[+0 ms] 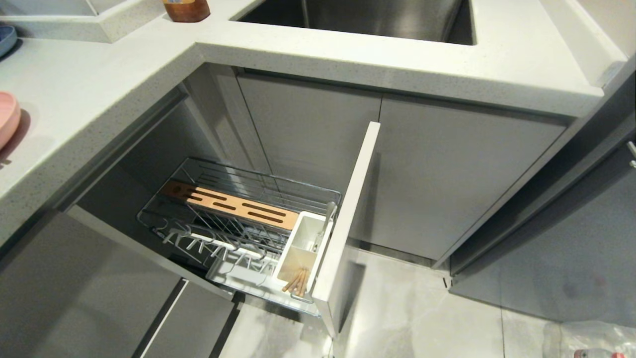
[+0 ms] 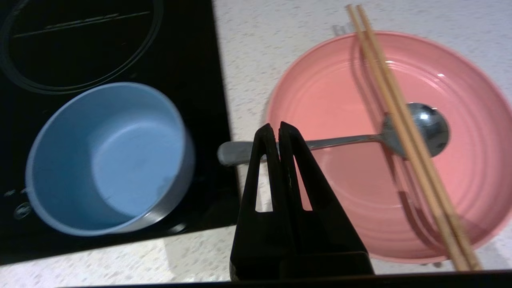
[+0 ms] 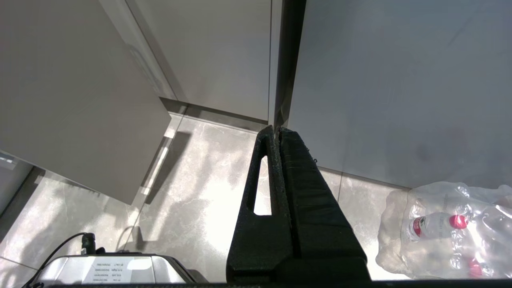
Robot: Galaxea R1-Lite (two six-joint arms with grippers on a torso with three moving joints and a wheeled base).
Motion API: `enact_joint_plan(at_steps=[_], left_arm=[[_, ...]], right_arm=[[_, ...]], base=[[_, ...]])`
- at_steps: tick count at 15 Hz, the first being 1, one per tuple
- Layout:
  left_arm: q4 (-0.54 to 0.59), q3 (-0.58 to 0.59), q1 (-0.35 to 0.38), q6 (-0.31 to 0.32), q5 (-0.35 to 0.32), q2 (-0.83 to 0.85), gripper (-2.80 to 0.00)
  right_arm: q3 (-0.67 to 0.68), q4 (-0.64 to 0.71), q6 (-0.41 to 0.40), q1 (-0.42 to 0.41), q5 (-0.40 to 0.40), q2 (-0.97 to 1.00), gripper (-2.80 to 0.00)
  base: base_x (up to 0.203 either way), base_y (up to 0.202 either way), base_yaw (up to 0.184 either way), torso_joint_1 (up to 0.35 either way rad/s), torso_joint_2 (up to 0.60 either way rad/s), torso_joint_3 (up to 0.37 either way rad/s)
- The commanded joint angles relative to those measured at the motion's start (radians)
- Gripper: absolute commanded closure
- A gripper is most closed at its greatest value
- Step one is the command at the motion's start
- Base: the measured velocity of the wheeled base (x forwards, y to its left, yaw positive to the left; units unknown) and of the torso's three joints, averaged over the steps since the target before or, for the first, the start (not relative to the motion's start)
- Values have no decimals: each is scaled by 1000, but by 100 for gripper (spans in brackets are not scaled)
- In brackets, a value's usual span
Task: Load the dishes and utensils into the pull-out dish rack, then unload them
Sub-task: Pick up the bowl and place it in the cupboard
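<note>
In the left wrist view my left gripper point(image 2: 277, 127) is shut and empty, hovering over the handle of the grey spoon point(image 2: 424, 128). The spoon lies in the pink plate point(image 2: 340, 200) with two chopsticks point(image 2: 404, 132) across it. The pale blue bowl point(image 2: 108, 160) stands beside the plate on the black cooktop. In the head view the pull-out dish rack point(image 1: 238, 219) is drawn out; its white caddy point(image 1: 303, 248) holds wooden sticks point(image 1: 296, 281) and a metal handle point(image 1: 325, 223). The plate point(image 1: 7, 119) and another blue dish show at the left edge. My right gripper point(image 3: 277, 130) hangs shut over the floor.
The rack's pale front panel point(image 1: 348, 223) juts out over the floor. A sink point(image 1: 372, 17) and a brown jar point(image 1: 186, 10) are at the back of the countertop point(image 1: 89, 89). A pack of water bottles point(image 3: 448, 228) lies on the floor at the right.
</note>
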Motion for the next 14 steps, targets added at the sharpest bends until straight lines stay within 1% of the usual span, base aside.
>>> enact_joint_plan(at_steps=[1, 3, 5, 7, 9, 10, 12, 14], left_arm=[[20, 1, 26, -5, 3, -18, 0], [51, 3, 76, -12, -4, -22, 0], [92, -1, 128, -15, -27, -18, 0], [125, -9, 189, -15, -99, -9, 0], [154, -14, 236, -14, -214, 6, 0], [157, -17, 273, -14, -273, 18, 0], [155, -26, 341, -13, -333, 50, 0], [153, -66, 350, -13, -340, 75, 0]], right_arm=[[0, 0, 0, 0, 0, 2, 0], [0, 0, 0, 0, 0, 2, 0], [0, 0, 0, 0, 0, 2, 0], [0, 0, 0, 0, 0, 2, 0], [0, 0, 0, 0, 0, 2, 0], [0, 0, 0, 0, 0, 2, 0], [0, 0, 0, 0, 0, 2, 0], [0, 0, 0, 0, 0, 2, 0]], base=[[0, 0, 0, 0, 0, 0], [0, 0, 0, 0, 0, 0], [0, 0, 0, 0, 0, 0], [0, 0, 0, 0, 0, 0], [0, 0, 0, 0, 0, 0], [0, 0, 0, 0, 0, 0], [0, 0, 0, 0, 0, 0], [0, 0, 0, 0, 0, 0]])
